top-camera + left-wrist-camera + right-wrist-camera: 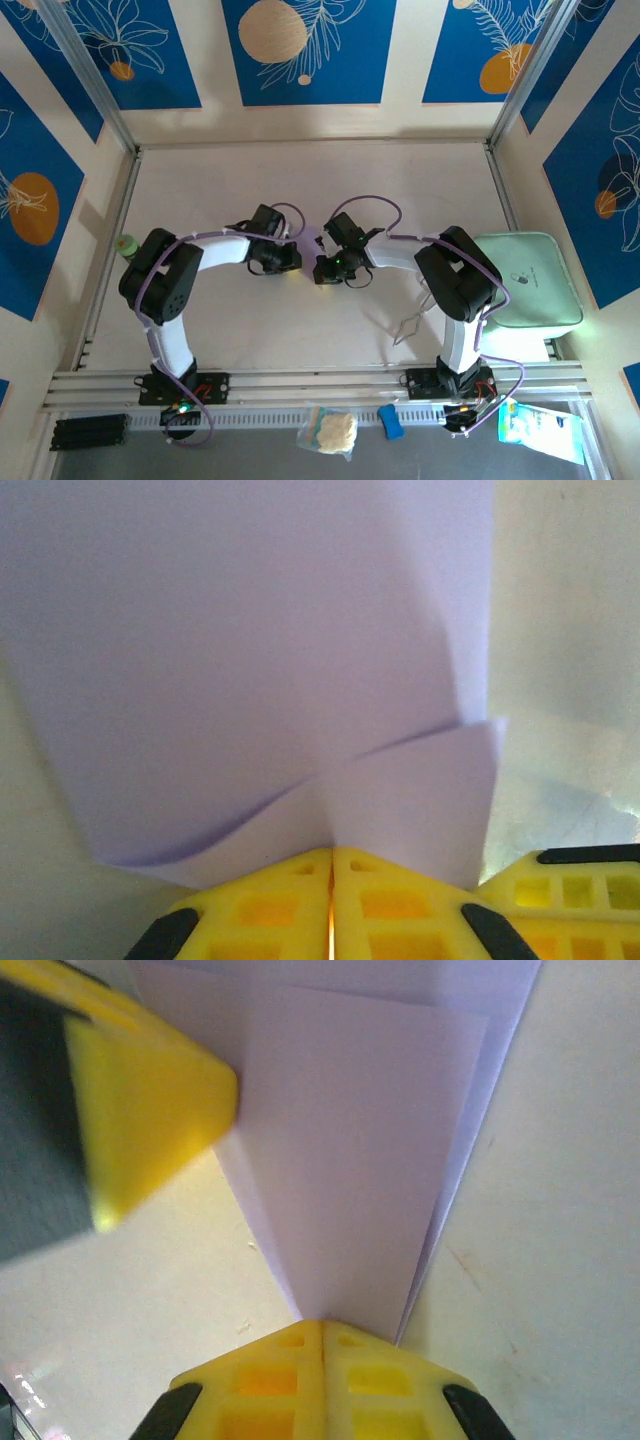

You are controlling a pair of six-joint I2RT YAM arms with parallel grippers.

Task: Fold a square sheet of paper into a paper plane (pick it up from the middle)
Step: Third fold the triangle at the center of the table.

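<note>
Yellow-fingered left gripper point(331, 852) at 6 o'clock, slightly open, at folded lavender sheet point(250, 660); right gripper point(322, 1325) clamped on narrow end; mint-green tray point(525, 280) at 3 o'clock.

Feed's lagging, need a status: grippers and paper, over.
Left gripper: jaws slightly open at folded lavender paper. Right gripper: jaws shut on its narrow end. Grippers crowded together; mint-green tray well off right.

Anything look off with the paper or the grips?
The thin lavender paper sheet, pinched by the shut right gripper, has a lower flap bowing loose, its corner jutting past the upper layer's edge. No tear visible.
</note>
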